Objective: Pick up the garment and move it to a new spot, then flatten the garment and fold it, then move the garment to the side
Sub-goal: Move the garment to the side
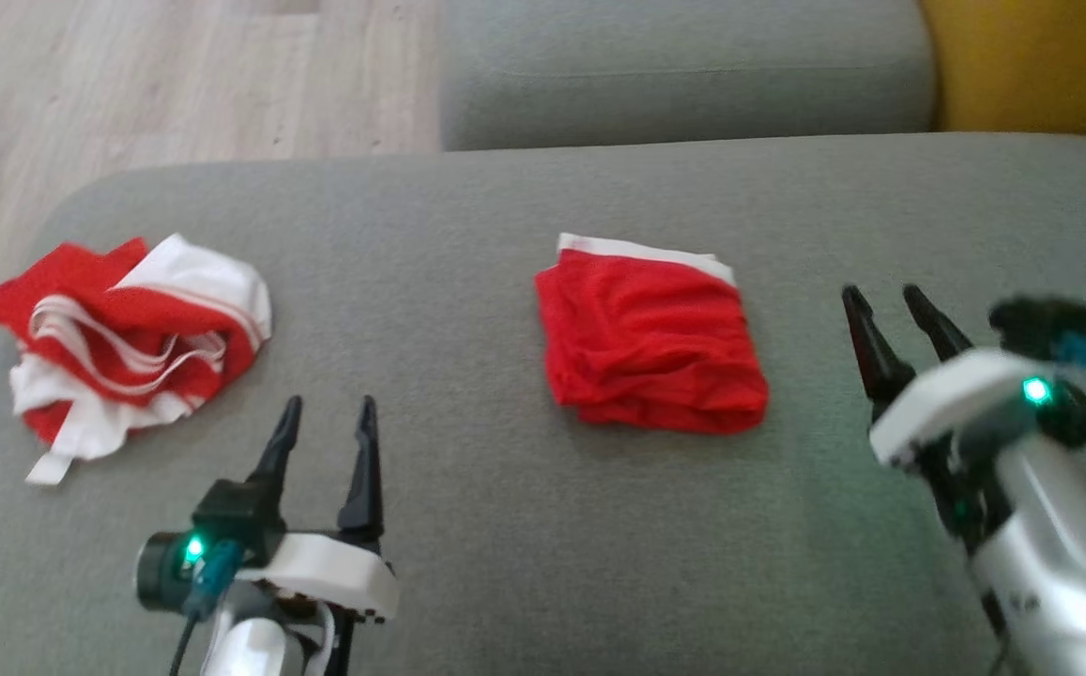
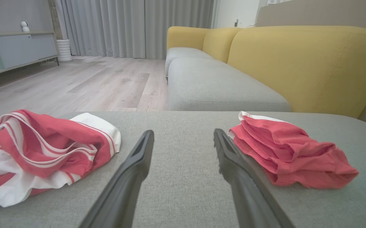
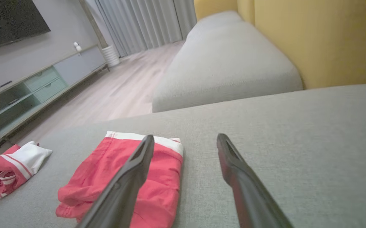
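The left claw (image 1: 331, 402) and right claw (image 1: 879, 293) both gape empty. The folded garment (image 1: 650, 343) lies central on the sofa cushion (image 1: 505, 563), seemingly finished. Next, pinch its edge and shift it aside.

Red folded garment (image 1: 652, 352) with white band, red-and-white striped crumpled garment (image 1: 125, 329), grey cushion (image 1: 505, 563), yellow backrest (image 1: 1031, 66)

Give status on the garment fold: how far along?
Looks done: the red garment lies folded in a rough square, white band at its far edge, in the middle of the gray cushion. In hand: nothing; the left gripper and right gripper are both open, off the cloth. Left: probably shifting the folded piece aside. The red-and-white striped garment at the robot's left is crumpled, not yet flattened.
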`<state>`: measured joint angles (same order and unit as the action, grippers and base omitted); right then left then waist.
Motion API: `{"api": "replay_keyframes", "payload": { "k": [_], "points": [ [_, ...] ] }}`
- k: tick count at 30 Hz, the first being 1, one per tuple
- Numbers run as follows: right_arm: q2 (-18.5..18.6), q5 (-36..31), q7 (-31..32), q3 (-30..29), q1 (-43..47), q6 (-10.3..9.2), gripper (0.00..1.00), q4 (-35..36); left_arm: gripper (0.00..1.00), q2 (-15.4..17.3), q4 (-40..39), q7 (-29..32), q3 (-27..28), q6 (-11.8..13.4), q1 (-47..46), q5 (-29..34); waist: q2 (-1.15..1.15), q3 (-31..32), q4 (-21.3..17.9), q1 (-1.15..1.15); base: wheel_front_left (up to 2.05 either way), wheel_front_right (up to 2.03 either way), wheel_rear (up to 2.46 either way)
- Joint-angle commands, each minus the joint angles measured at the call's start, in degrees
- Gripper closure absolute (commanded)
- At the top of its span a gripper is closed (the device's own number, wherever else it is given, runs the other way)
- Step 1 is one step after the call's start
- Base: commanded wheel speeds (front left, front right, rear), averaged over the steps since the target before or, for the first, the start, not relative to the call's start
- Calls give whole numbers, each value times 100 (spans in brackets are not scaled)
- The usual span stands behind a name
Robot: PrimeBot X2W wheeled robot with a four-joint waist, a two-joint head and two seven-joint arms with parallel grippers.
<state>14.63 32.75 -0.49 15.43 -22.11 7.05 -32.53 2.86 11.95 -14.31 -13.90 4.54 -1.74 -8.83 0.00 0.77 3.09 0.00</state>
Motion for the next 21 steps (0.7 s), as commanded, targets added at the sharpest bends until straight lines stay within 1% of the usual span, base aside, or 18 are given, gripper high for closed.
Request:
{"api": "replay_keyframes", "payload": {
  "k": [1,3,6,10,13,14,17,21],
  "points": [
    [-7,187,217,146,-440,44,0,-133,0,2,-141,-69,131,27,-334,-48,0,-87,183,0,0,0,0],
    [-38,363,659,220,-801,44,0,-622,0,2,-118,-69,94,38,-358,-71,0,-146,310,0,0,0,0],
    [-86,669,1104,259,-1321,44,0,-1188,0,2,-122,-69,-6,45,-440,-102,0,-325,540,0,0,0,0],
    [-23,896,1646,408,-1853,44,0,-1843,0,2,-141,-69,-167,109,-584,-138,0,-587,838,0,0,0,0],
    [56,1057,2037,556,-2105,44,0,-2200,0,2,-150,-69,-290,156,-699,-113,0,-778,1049,0,0,0,0],
    [56,1057,2037,556,-2105,44,0,-2200,0,2,-150,-69,-290,156,-699,-113,0,-778,1049,0,0,0,0],
    [185,1160,2407,657,-2279,44,0,-2597,0,2,-173,-69,-389,214,-792,-116,0,-930,1226,0,0,0,0],
    [179,1277,3098,790,-2378,44,0,-3094,0,2,-179,-69,-458,273,-829,-143,0,-995,1348,0,0,0,0]
  ]
}}
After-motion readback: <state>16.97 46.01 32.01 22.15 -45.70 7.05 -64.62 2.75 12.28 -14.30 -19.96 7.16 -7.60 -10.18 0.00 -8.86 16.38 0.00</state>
